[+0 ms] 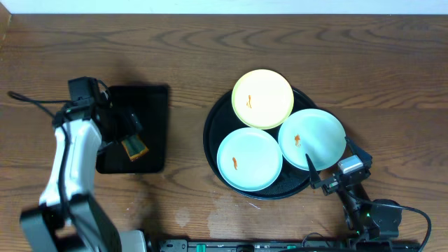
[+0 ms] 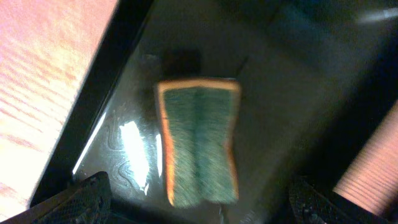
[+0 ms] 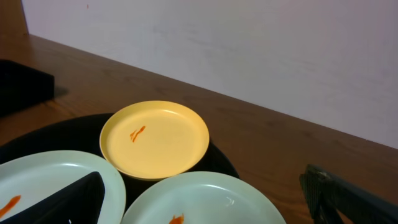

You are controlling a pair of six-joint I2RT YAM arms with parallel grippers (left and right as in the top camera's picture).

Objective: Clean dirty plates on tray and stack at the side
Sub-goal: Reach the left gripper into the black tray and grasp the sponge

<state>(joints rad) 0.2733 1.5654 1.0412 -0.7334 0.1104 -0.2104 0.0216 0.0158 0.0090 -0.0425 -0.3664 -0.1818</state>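
The round black tray (image 1: 210, 133) holds three dirty plates, each with a small orange smear: a pale yellow plate (image 1: 262, 98) at the back, a mint plate (image 1: 249, 159) at the front left and a mint plate (image 1: 312, 138) at the right. My right gripper (image 1: 330, 161) is open and empty, raised above the right mint plate's near edge. The right wrist view shows the yellow plate (image 3: 155, 140), both mint plates (image 3: 43, 186) (image 3: 205, 199), the tray (image 3: 224, 158) and my open right gripper (image 3: 205, 208). My left gripper (image 1: 129, 134) is open above a sponge.
A green sponge with an orange edge (image 1: 135, 148) lies on a smaller rectangular black tray (image 1: 150, 98) at the left. In the left wrist view the sponge (image 2: 199, 143) lies on that glossy tray (image 2: 280, 93), between my open left gripper's fingers (image 2: 199, 208). A white wall stands behind the table.
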